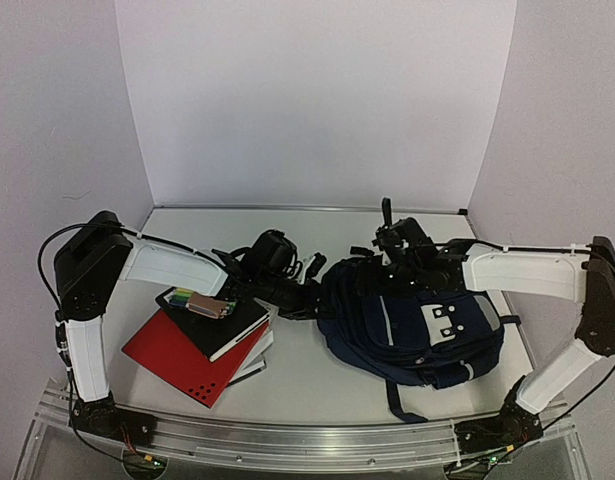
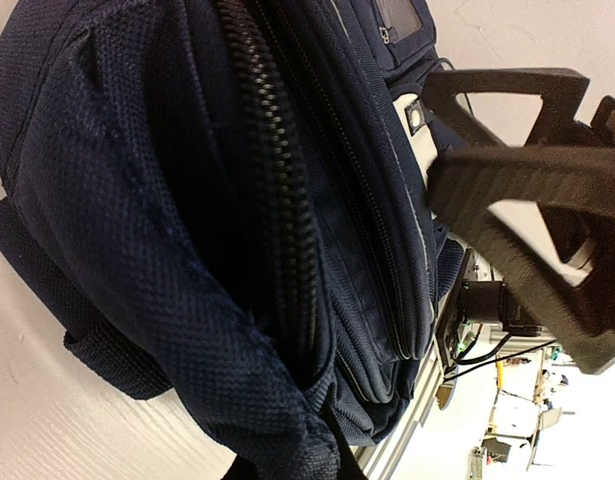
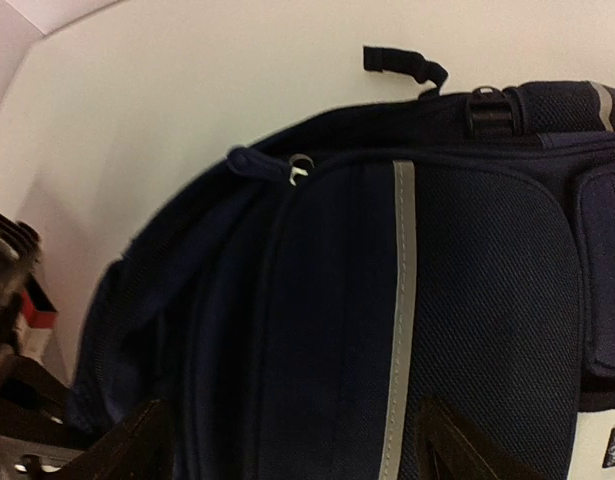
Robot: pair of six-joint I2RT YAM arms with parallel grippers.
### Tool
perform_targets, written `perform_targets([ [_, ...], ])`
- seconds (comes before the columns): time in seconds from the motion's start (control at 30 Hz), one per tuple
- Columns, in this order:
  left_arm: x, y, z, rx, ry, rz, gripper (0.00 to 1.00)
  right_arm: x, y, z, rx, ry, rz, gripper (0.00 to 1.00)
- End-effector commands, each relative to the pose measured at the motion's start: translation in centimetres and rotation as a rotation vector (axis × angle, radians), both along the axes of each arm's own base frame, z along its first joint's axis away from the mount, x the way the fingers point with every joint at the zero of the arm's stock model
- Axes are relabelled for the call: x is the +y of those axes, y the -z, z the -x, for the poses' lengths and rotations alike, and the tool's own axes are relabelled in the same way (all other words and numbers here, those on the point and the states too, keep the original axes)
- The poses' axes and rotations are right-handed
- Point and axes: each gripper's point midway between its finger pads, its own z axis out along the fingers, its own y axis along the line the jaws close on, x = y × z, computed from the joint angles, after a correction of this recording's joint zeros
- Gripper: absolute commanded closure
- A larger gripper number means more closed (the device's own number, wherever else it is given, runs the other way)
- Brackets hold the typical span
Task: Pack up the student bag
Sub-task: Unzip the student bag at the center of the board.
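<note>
The student bag (image 1: pixel 417 330), a dark navy backpack with white buckles, lies at centre right of the table. Its zippers look closed in the left wrist view (image 2: pixel 277 200). My left gripper (image 1: pixel 305 297) is at the bag's left edge. In its own view it (image 2: pixel 292 465) is shut on a bunched fold of the bag's fabric. My right gripper (image 1: pixel 402 258) hovers over the bag's far top end. In its own view it (image 3: pixel 287 440) is open, its fingers (image 3: pixel 457 450) spread above the striped front panel (image 3: pixel 399 300). A zipper pull (image 3: pixel 299 168) shows near the bag's top.
A red folder (image 1: pixel 177 360), a black notebook (image 1: pixel 217 325) with a small pencil case (image 1: pixel 202 303) on it, and white books lie stacked at front left. The bag's black strap (image 1: pixel 397 400) trails toward the front rail (image 1: pixel 287 440). White walls enclose the table.
</note>
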Motion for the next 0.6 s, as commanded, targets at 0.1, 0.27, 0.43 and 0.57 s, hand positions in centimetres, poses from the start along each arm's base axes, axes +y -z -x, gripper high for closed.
perform_targets([
  [0.1, -1.5, -6.0, -0.1, -0.08, 0.031, 0.133, 1.0, -1.5, 1.7, -0.7, -0.007, 0.053, 0.252, 0.25],
  [0.27, -1.1, -6.0, -0.4, -0.089, 0.004, 0.121, 1.0, -1.8, 1.9, -1.2, -0.02, 0.088, 0.296, 0.35],
  [0.43, -0.7, -5.8, -0.6, -0.093, -0.02, 0.103, 1.0, -3.3, 1.5, -1.6, -0.048, 0.156, 0.344, 0.53],
  [0.57, 0.1, -5.0, -1.4, -0.078, -0.078, 0.054, 1.0, -4.7, 0.6, -1.7, -0.076, 0.213, 0.379, 0.76],
])
